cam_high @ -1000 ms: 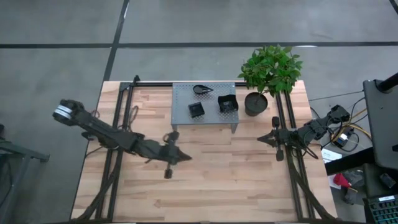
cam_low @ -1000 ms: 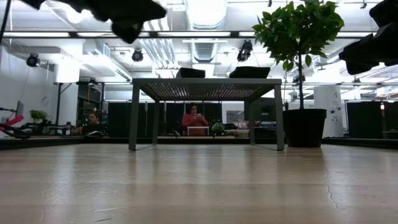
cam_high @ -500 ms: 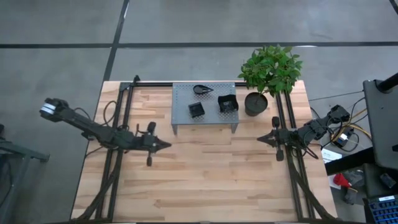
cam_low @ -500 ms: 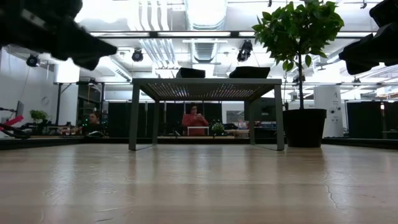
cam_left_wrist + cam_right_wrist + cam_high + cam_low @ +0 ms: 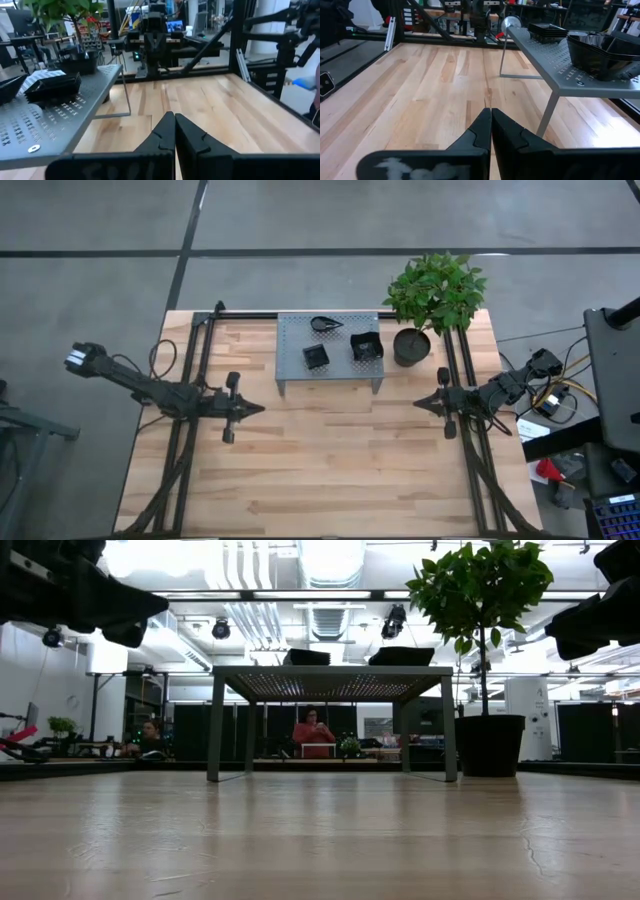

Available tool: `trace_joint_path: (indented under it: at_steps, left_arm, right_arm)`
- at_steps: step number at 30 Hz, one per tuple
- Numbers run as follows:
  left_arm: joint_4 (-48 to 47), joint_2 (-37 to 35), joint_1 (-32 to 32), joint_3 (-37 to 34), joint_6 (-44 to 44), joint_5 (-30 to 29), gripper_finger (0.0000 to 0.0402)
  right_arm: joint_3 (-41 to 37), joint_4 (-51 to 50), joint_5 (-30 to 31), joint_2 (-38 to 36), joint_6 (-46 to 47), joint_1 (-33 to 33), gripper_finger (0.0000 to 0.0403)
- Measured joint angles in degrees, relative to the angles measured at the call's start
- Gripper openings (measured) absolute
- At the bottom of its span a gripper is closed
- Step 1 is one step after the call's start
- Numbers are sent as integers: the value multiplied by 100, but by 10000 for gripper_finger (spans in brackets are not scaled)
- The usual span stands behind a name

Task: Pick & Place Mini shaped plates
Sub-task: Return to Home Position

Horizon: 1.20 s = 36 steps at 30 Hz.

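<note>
Three stacks of small black plates rest on top of the grey perforated stand (image 5: 328, 370): a teardrop stack (image 5: 325, 324), a small square stack (image 5: 316, 356) and a wavy-edged square stack (image 5: 366, 346). My left gripper (image 5: 260, 408) hovers shut over the table, left of the stand and nearer than it, holding nothing. In its wrist view the shut fingers (image 5: 174, 124) point across the bare wood, with the stand (image 5: 60, 125) and a plate stack (image 5: 52, 84) off to one side. My right gripper (image 5: 417, 402) waits shut near the table's right edge (image 5: 491, 116).
A leafy plant in a black round pot (image 5: 411, 346) stands on the table just right of the stand. Black frame rails (image 5: 195, 370) run along the left and right sides. Open wood (image 5: 330, 460) lies in front of the stand. People sit in the room beyond (image 5: 313, 732).
My left arm has drawn back toward the table's left edge and slightly toward the far edge, away from the middle of the table in front of the stand. The plates and the right arm have stayed where they were.
</note>
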Motion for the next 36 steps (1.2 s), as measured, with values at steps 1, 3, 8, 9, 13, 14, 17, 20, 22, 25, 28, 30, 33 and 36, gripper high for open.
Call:
trace_joint_path:
  at_steps: [1, 3, 8, 9, 13, 14, 17, 20, 22, 25, 28, 30, 33, 36]
  left_arm:
    - [-58, -48, 0, -2, 35, 0, 3]
    - [-47, -118, 0, -4, 79, 0, 3]
    - [-206, -229, 0, -4, 127, -129, 3]
    - [-310, -235, 0, -4, 127, -145, 3]
    - [-357, -205, 0, -4, -4, -195, 3]
    - [-352, -202, 0, -4, -27, -195, 3]
    - [-357, -201, 0, -4, -33, -195, 3]
    - [-358, -200, 0, -4, -34, -195, 3]
    - [-355, -200, 0, -4, -36, -195, 3]
    - [-355, -200, 0, -4, -37, -194, 3]
    - [-358, -200, 0, -4, -41, -194, 3]
    - [-358, -200, 0, -4, -41, -193, 3]
    - [-358, -200, 0, -4, -44, -193, 3]
    - [-358, -200, 0, -4, -48, -192, 3]
  right_arm:
    - [0, 1, 0, 0, 0, 1, 8]
    - [0, 1, 0, 0, 0, -1, 8]
    - [0, 1, 0, 0, 0, 1, 8]
    - [0, 1, 0, 0, 0, 0, 8]
    - [0, 1, 0, 0, 0, 0, 8]
    - [0, 1, 1, 0, 0, 0, 8]
    - [0, 1, 1, 0, 0, 1, 8]
    - [0, 1, 0, 0, 1, 1, 8]
    - [0, 1, 0, 0, 0, 1, 8]
    - [0, 1, 0, 0, 0, 0, 8]
    - [0, 1, 0, 0, 0, 1, 8]
    - [0, 1, 2, 0, 0, 1, 8]
    - [0, 1, 0, 0, 0, 0, 8]
    - [0, 1, 0, 0, 0, 1, 8]
